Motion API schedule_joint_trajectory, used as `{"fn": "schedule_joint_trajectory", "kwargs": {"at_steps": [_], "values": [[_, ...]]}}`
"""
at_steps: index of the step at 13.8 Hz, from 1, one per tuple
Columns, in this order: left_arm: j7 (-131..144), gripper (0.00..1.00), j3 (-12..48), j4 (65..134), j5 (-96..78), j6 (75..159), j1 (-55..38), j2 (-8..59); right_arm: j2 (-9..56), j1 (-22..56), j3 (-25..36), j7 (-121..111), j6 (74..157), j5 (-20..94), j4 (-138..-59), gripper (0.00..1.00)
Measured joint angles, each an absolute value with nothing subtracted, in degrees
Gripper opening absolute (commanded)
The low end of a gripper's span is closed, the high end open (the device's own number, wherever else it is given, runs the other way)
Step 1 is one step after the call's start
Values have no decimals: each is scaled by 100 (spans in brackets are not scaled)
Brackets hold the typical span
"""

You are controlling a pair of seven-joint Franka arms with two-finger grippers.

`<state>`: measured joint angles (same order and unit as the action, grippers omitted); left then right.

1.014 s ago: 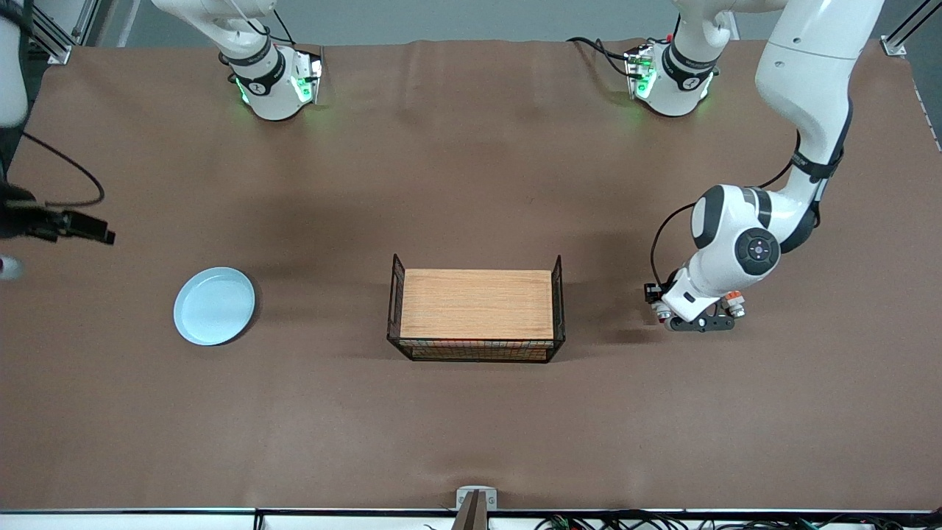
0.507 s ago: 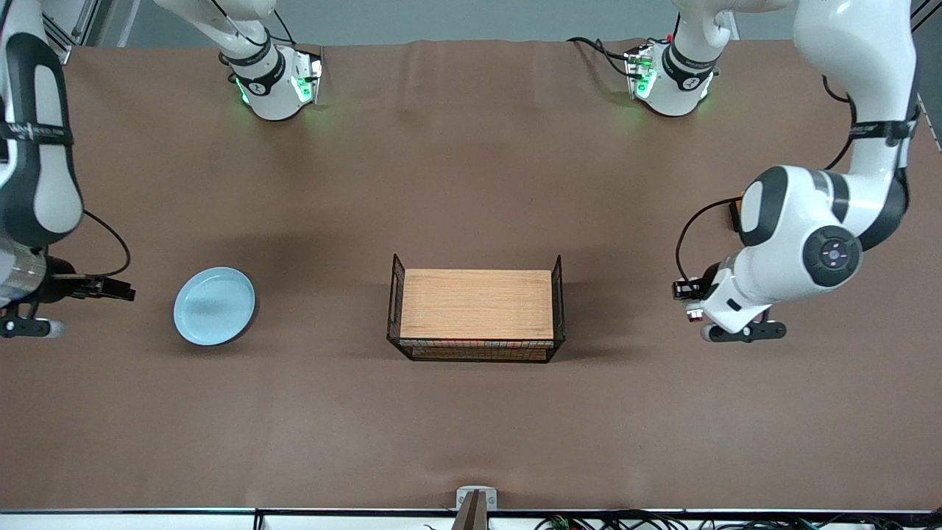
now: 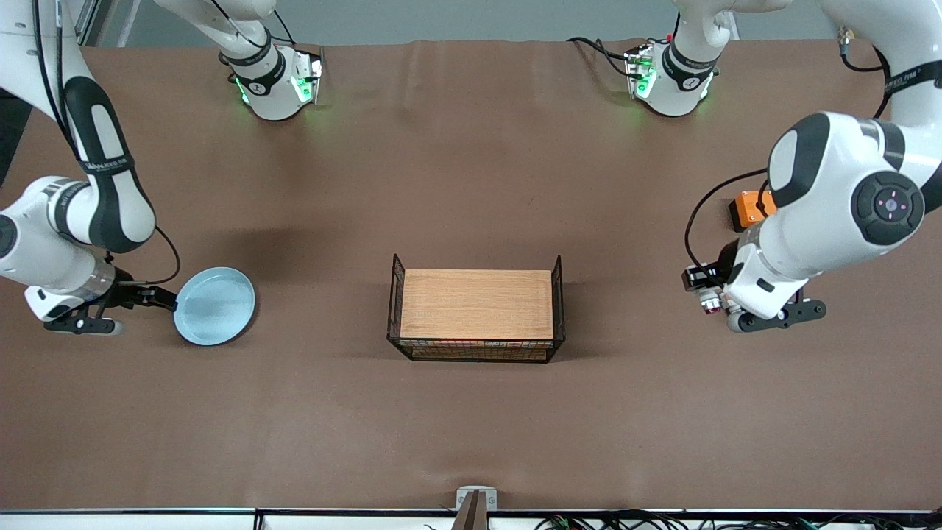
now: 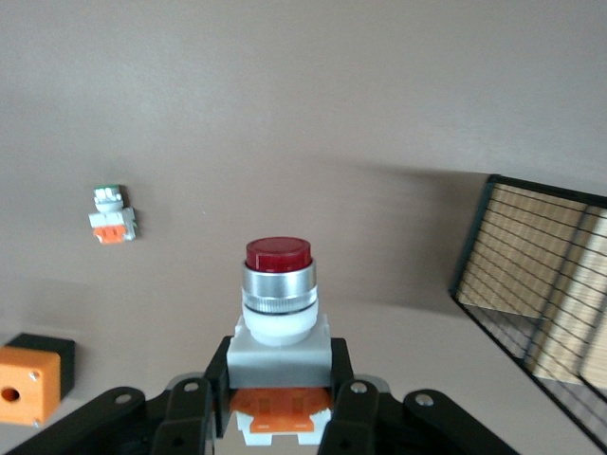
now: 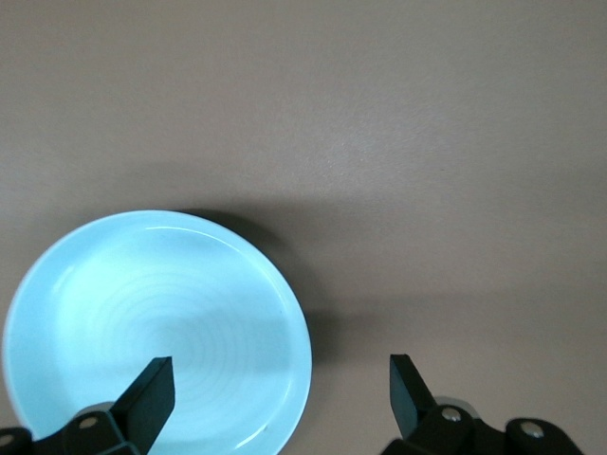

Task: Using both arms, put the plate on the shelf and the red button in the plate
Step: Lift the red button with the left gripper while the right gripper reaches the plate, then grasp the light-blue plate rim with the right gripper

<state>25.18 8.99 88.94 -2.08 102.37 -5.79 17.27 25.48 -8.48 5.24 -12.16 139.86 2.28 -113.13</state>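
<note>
Left end effector [image 4: 278, 417] clamped on red button [image 4: 279, 301] | right end effector [image 5: 280, 384] apart, over plate [image 5: 156, 327]

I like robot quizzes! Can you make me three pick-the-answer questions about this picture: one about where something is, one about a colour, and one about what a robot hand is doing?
1. Where is the plate?
A. in the wire basket
B. on the table toward the right arm's end
C. on the orange box

2. What colour is the button's cap?
A. dark red
B. green
C. yellow

3. What is the left end effector doing?
A. hanging open
B. holding the plate
C. shut on the red button

Answers: 1 B, it lies flat on the brown table, apart from the wire basket. 2 A, the left wrist view shows it. 3 C, its fingers clamp the button's base.
</note>
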Motion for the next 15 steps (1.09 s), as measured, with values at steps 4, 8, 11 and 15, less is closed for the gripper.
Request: {"fn": "schedule_joint_trajectory", "kwargs": {"at_steps": [4, 8, 11, 15], "values": [[3294, 32, 1302, 8891, -210, 10161, -588, 1579, 2897, -893, 539, -1693, 14181, 695, -11320, 100], [4210, 32, 1633, 8816, -241, 10162, -595, 1372, 3066, -1014, 543, -1992, 14474, 787, -11394, 98], [5024, 32, 1703, 8756, -563, 10148, -595, 1123, 3116, -1015, 541, -1998, 14486, 787, -11401, 77], [6541, 32, 1973, 8757, -622, 10138, -597, 1071, 3145, -1014, 538, -2000, 14486, 789, -11461, 55]]}}
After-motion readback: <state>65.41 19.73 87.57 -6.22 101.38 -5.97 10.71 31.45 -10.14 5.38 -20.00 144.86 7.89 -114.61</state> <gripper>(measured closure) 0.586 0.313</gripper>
